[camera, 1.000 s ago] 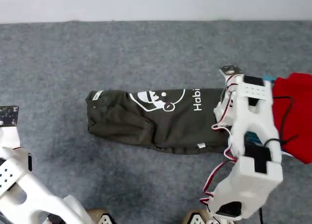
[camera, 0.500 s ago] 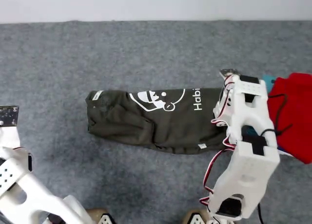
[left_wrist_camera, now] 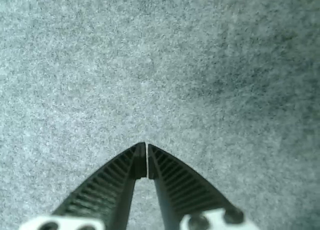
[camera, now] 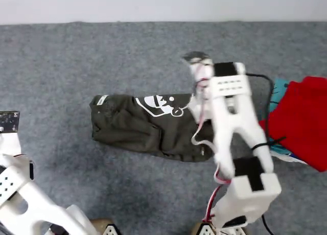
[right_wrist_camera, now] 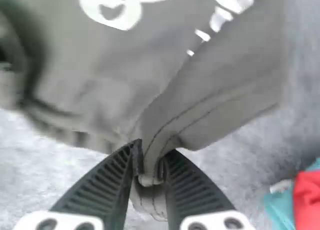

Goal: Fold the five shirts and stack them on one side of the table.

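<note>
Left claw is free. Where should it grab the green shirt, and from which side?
Probably the collar end of the shirt, at the corner nearest the left arm, coming in low from that open side. The cloth bunches into ridges there, easy to pinch, and the right claw holds the opposite hem.

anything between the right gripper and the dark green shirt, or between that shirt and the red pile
Nothing visible. The right gripper is shut on an edge of the dark green shirt, and bare grey carpet lies between it and the red shirt.
</note>
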### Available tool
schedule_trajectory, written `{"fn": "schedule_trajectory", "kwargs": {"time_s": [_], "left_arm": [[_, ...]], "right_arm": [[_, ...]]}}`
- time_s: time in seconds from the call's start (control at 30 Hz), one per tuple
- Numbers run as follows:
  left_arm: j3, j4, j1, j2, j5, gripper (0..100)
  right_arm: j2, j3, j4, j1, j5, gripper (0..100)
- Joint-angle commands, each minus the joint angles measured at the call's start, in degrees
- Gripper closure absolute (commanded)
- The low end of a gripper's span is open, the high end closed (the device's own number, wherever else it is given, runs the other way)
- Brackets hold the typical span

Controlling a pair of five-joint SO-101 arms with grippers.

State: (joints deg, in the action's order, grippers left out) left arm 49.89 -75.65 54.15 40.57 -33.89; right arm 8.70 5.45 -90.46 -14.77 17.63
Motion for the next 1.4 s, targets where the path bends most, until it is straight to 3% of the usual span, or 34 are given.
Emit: {"fn": "schedule_trajectory", "kwargs": {"time_s": [0.0,0.43,0.6,0.73,0.93,1.03,1.2,1.37], "left_arm": [[-0.4,-0.1,-0.3,2.0,-0.4,98],[-0.2,-0.1,-0.3,2.0,-0.4,98],[0.7,0.1,-0.3,2.0,-0.4,98],[3.2,0.1,-0.3,2.0,-0.4,98],[4.6,0.2,-0.3,2.0,-0.4,98],[4.4,0.2,-0.3,2.0,-0.4,98],[4.4,0.2,-0.3,2.0,-0.4,98],[4.4,0.2,-0.3,2.0,-0.4,98]], "right_arm": [[-6.1,3.7,-0.2,-8.3,0.4,98.9],[2.1,4.6,19.4,-25.1,1.0,98.8],[10.3,11.6,20.6,-28.5,1.1,98.7],[19.3,24.0,17.1,-30.3,1.1,96.5],[31.3,46.2,4.6,-34.6,2.6,81.4],[35.4,56.6,-2.5,-35.6,2.5,78.9],[39.7,69.5,-12.7,-32.9,2.6,80.3],[40.9,68.1,-12.4,-26.7,3.6,99.5]]}}
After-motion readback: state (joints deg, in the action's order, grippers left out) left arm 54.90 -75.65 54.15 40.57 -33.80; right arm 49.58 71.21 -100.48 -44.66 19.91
